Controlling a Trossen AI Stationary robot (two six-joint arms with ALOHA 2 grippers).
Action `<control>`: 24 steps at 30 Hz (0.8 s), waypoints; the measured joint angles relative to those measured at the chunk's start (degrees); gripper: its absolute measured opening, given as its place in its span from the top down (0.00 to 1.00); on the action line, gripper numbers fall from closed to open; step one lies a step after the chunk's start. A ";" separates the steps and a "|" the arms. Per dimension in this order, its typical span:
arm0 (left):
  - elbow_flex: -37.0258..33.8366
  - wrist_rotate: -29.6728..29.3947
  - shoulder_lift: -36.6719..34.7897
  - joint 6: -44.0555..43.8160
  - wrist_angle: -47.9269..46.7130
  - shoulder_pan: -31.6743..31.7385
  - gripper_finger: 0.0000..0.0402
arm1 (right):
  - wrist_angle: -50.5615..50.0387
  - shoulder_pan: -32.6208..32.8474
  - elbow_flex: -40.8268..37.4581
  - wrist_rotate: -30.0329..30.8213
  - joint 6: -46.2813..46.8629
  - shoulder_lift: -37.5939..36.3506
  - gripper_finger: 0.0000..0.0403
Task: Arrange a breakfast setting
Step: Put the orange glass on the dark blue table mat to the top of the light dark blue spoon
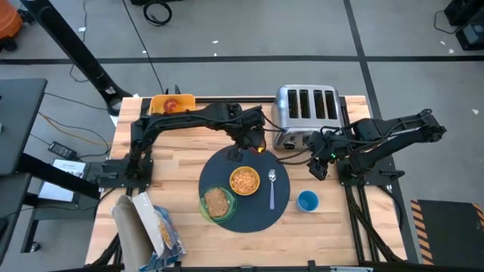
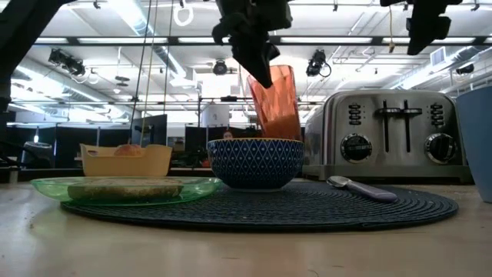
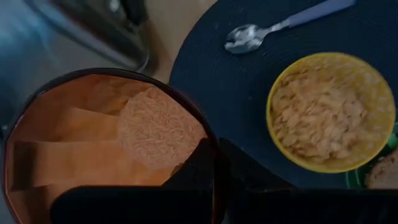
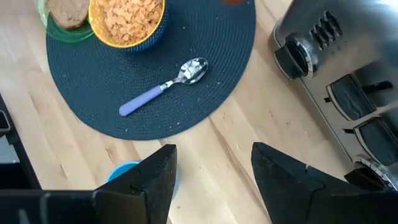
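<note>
My left gripper (image 1: 253,138) is shut on the orange tumbler (image 2: 274,100), over the far edge of the round dark mat (image 1: 253,215), near the toaster. On the mat lie the yellow cereal bowl (image 1: 244,181), the green plate with toast (image 1: 218,202) and the spoon (image 1: 272,187). The blue cup (image 1: 307,200) stands on the table right of the mat. The red apple (image 1: 172,106) lies in the orange-yellow tray (image 1: 181,98). My right gripper (image 4: 214,174) is open and empty, above the table between the toaster and the blue cup. My left gripper holds the tumbler by its rim (image 3: 214,146), one finger (image 3: 193,171) inside the tumbler and one (image 3: 255,177) outside. The fingers come from above. The tumbler hangs tilted below them (image 2: 274,100); the bowl hides its bottom in the low view.
The silver toaster (image 1: 306,106) stands at the far right, close behind the tumbler. The tray sits at the far left edge. A crumpled bag (image 1: 144,227) lies at the near left corner. Bare wood shows left of the mat and around the blue cup.
</note>
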 joint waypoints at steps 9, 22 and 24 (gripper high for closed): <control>0.04 0.76 3.36 -0.02 1.52 -1.63 0.97 | 1.03 0.28 -0.01 1.58 1.66 0.97 0.47; -1.11 2.01 3.93 -1.86 1.07 -1.08 0.96 | 5.12 0.26 -0.02 0.80 2.64 4.27 0.48; -1.42 2.02 3.97 -2.25 1.11 -1.03 0.96 | 5.39 0.26 -0.02 0.88 2.62 4.55 0.48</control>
